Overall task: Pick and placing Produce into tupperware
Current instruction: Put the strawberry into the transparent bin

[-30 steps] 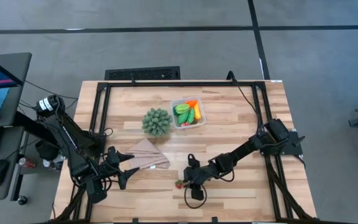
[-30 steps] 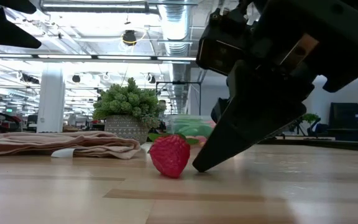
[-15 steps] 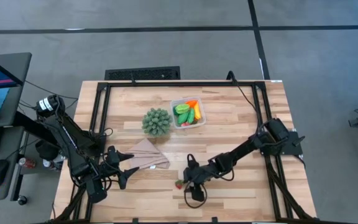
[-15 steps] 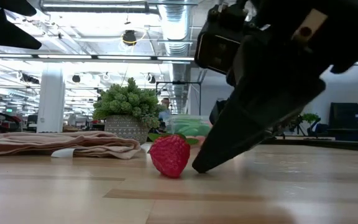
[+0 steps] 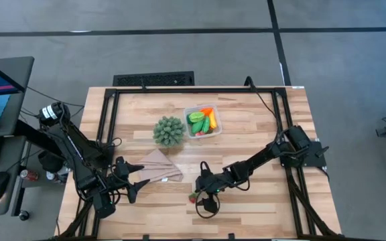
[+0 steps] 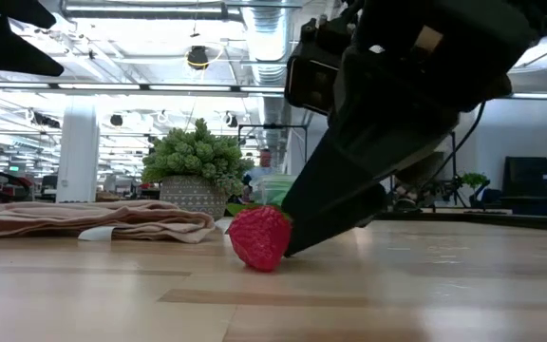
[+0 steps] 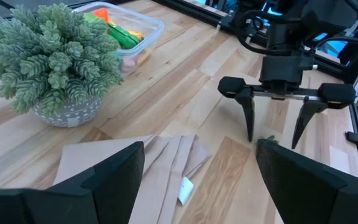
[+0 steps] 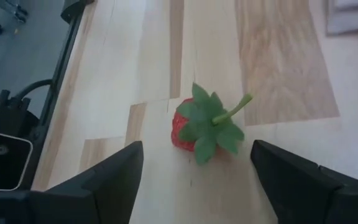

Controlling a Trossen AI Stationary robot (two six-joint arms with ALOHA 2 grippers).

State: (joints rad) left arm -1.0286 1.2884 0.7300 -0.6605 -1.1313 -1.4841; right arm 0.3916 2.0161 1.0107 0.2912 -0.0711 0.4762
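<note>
One strawberry (image 5: 194,197) lies loose on the desk (image 5: 260,127) near its front edge, between the spread jaws of the right gripper (image 5: 202,199). One tupperware (image 5: 202,122) near the back edge holds other produce. Left gripper (image 5: 134,182), jaws spread, waits by the cloth (image 5: 156,168).
</note>
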